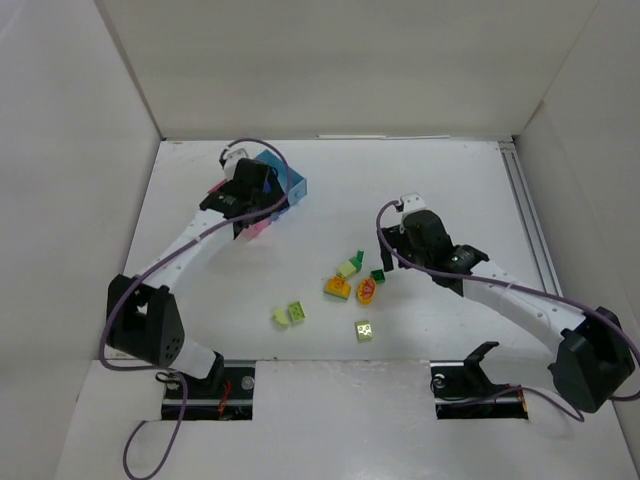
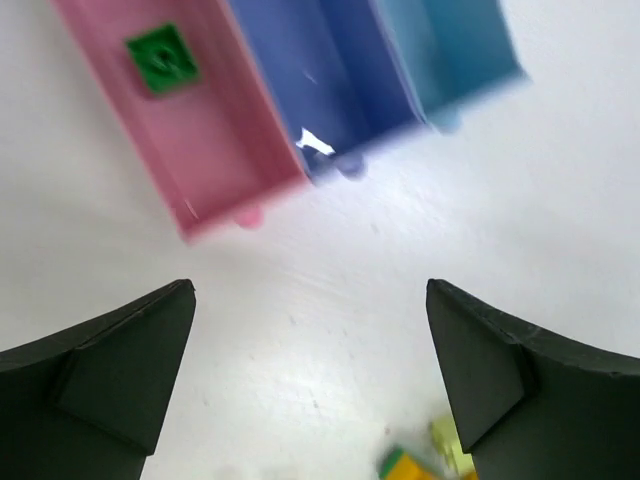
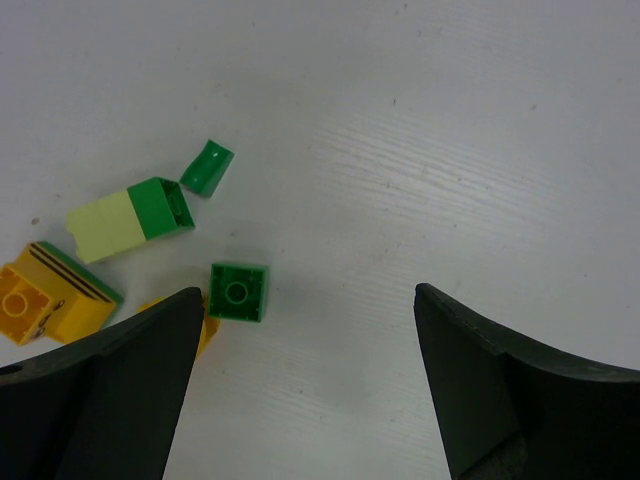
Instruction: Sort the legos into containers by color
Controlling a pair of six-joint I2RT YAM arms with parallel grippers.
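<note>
The legos [image 1: 350,285] lie loose near the middle of the top view, scattered on the bench [image 1: 450,180] between the two arms: orange-yellow, lime and dark green pieces, some touching, a few apart toward the lower centre. One green brick [image 2: 160,60] lies hollow side up inside the pink compartment [image 2: 215,165] at the upper left of the left wrist view. The blue compartments [image 2: 340,80] beside it show nothing inside, as far as can be seen.

In the right wrist view a small dark green brick [image 3: 238,292] sits hollow side up left of centre, just beside an orange piece. A joined lime-and-green block [image 3: 130,220] lies above it to the left.

These bricks look light, rigid and smooth, so a nudge would likely send one skittering. The best hold is across two flat opposite sides, not the corners, and the close neighbours leave little room for a finger.

The left tool [image 2: 310,300] hangs near the containers [image 1: 293,187], jaws spread wide, nothing between them. The right tool [image 3: 308,300] is likewise spread and empty above the bench.
</note>
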